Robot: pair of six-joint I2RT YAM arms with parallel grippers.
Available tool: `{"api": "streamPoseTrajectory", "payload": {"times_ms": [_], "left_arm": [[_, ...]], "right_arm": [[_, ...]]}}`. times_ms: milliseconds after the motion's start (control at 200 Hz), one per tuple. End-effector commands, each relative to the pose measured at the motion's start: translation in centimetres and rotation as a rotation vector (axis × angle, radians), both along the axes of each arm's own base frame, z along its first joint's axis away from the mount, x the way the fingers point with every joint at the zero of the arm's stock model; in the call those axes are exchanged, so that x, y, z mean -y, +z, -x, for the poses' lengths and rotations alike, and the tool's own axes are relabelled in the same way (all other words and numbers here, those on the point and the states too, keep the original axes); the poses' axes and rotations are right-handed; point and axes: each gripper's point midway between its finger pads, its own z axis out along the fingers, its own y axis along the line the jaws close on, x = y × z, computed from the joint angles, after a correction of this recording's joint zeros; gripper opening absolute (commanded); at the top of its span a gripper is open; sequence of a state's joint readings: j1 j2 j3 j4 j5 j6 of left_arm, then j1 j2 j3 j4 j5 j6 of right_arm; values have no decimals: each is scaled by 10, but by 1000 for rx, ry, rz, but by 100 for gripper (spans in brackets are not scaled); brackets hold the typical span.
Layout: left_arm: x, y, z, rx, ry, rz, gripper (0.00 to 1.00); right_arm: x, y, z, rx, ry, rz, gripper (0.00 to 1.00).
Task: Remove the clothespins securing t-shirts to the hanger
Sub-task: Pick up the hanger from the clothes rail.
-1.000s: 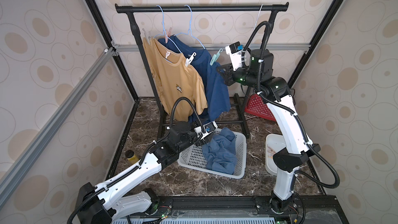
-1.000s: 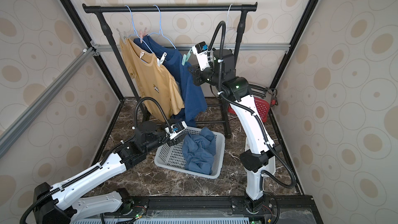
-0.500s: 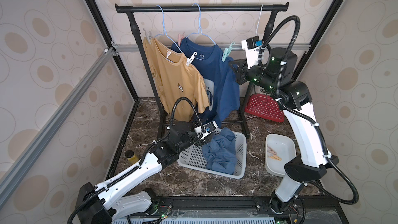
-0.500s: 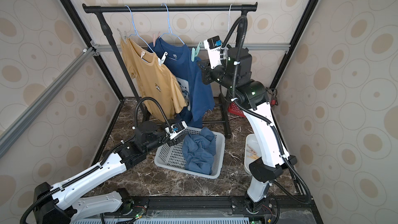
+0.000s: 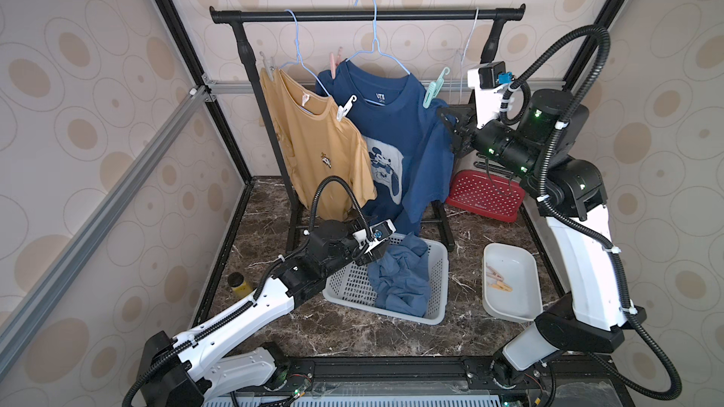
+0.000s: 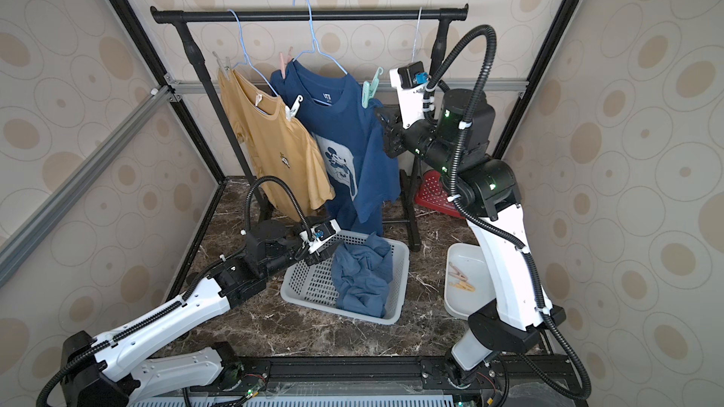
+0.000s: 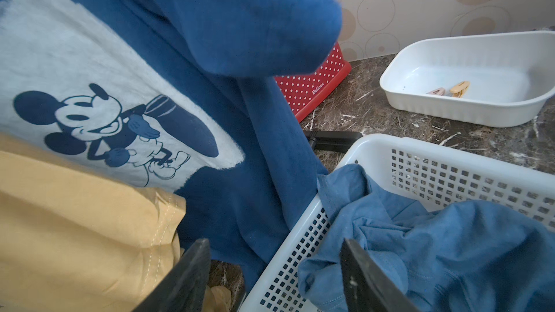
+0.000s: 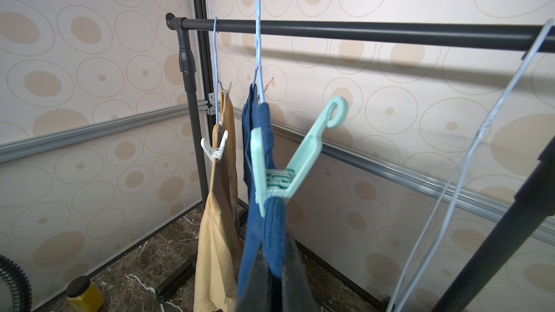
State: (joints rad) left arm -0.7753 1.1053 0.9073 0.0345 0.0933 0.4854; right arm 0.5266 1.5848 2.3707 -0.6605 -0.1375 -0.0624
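Teal clothespin, hook end up, tilted, clamping dark blue t-shirt

Mustard t-shirt; navy t-shirt, cartoon print; teal clothespin; red dotted basket.

Spread fingers by white basket holding crumpled blue shirt, navy shirt beside yellow shirt, two clothespins in tub
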Motion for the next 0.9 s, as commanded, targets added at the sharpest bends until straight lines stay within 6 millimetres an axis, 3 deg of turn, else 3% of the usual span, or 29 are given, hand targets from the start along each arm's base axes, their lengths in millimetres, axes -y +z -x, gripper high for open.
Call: {"api": "streamPoseTrajectory", "payload": {"times_ms": [0, 230, 601, 891], "left_arm": [[-3, 15, 1, 15, 16, 33, 70], [-17, 17, 3, 22, 65, 28, 70], [-33, 18, 3, 24, 136, 48, 70], [-37, 20, 5, 13, 147, 53, 70]], "right_arm": [[12, 40, 25, 129, 5, -41, 0], [31, 52, 59, 161, 10, -63, 0], [67, 125, 150, 358, 102, -206, 0], [91, 143, 182, 446, 69, -222, 0]]}}
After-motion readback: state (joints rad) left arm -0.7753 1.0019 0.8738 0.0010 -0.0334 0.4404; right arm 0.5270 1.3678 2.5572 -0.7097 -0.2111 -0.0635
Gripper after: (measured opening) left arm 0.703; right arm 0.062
